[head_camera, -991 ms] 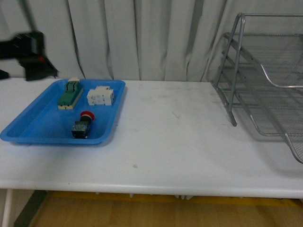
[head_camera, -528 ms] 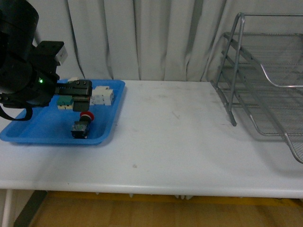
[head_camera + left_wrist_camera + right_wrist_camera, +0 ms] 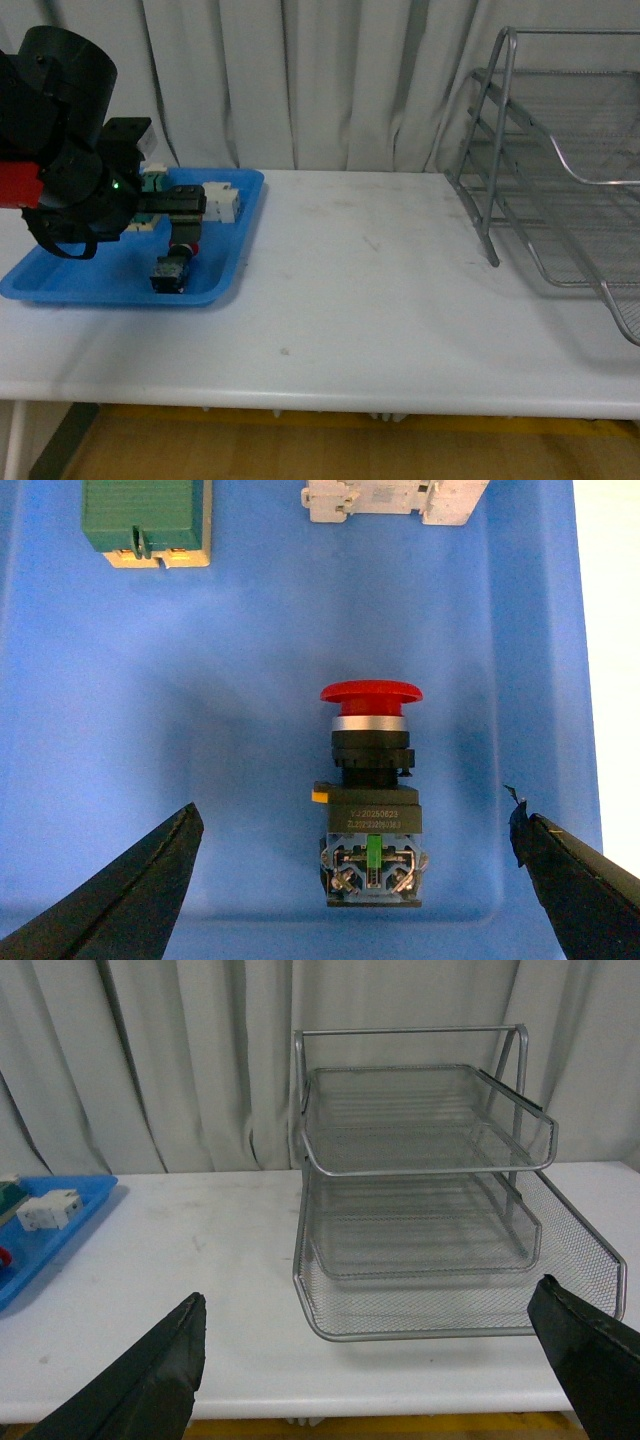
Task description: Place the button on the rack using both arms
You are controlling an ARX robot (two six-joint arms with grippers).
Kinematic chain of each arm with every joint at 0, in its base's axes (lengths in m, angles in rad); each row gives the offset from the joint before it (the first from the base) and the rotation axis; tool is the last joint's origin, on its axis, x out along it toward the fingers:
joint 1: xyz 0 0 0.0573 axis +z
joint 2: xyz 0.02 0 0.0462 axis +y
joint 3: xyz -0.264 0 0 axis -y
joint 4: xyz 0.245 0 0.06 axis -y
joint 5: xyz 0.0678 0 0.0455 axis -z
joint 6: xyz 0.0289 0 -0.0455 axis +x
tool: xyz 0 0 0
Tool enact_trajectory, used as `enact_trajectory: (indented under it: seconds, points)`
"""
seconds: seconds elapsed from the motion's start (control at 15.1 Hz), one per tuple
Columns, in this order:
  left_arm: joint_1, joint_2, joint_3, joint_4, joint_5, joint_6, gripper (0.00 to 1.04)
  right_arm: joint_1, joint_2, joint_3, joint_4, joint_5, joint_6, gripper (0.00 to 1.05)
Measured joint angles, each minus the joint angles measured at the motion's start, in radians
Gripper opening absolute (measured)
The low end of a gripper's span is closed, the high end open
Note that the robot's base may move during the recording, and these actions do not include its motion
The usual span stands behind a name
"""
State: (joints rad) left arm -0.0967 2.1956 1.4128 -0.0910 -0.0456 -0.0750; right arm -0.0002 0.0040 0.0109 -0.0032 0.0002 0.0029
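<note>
The button (image 3: 370,790), with a red mushroom cap, silver collar and black body, lies on its side in the blue tray (image 3: 200,730). My left gripper (image 3: 352,818) hovers above it, open wide, one finger on either side and well apart from it. In the front view the left gripper (image 3: 186,222) hangs over the tray (image 3: 90,278) and partly covers the button (image 3: 170,272). The silver three-tier wire rack (image 3: 560,200) stands at the table's right. My right gripper (image 3: 367,1300) is open and empty, facing the rack (image 3: 420,1160) from a distance.
A green-and-cream switch block (image 3: 145,520) and a white breaker (image 3: 395,498) lie at the tray's far end. The breaker (image 3: 222,203) sits just beyond the left gripper. White table (image 3: 370,270) stretches between tray and rack; grey curtains hang behind.
My left arm has swung in from the far left edge to over the tray, ending above the button. The button, the tray and the rack have not moved.
</note>
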Motion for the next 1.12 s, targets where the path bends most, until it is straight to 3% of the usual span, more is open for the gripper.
enact_trajectory:
  seconds: [0.53,0.59,0.66,0.73,1.12]
  points:
    - [-0.024,0.158,0.138,-0.064,-0.049,-0.005,0.98,0.0,0.0,0.0,0.0,0.0,0.0,0.98]
    - [-0.02,0.186,0.145,-0.085,-0.062,-0.001,0.85,0.0,0.0,0.0,0.0,0.0,0.0,0.98]
    - [-0.018,0.187,0.148,-0.08,-0.055,-0.002,0.53,0.0,0.0,0.0,0.0,0.0,0.0,0.98]
    - [-0.014,0.187,0.15,-0.08,-0.051,-0.001,0.37,0.0,0.0,0.0,0.0,0.0,0.0,0.98]
    - [0.006,0.037,0.051,-0.033,-0.006,0.015,0.36,0.0,0.0,0.0,0.0,0.0,0.0,0.98]
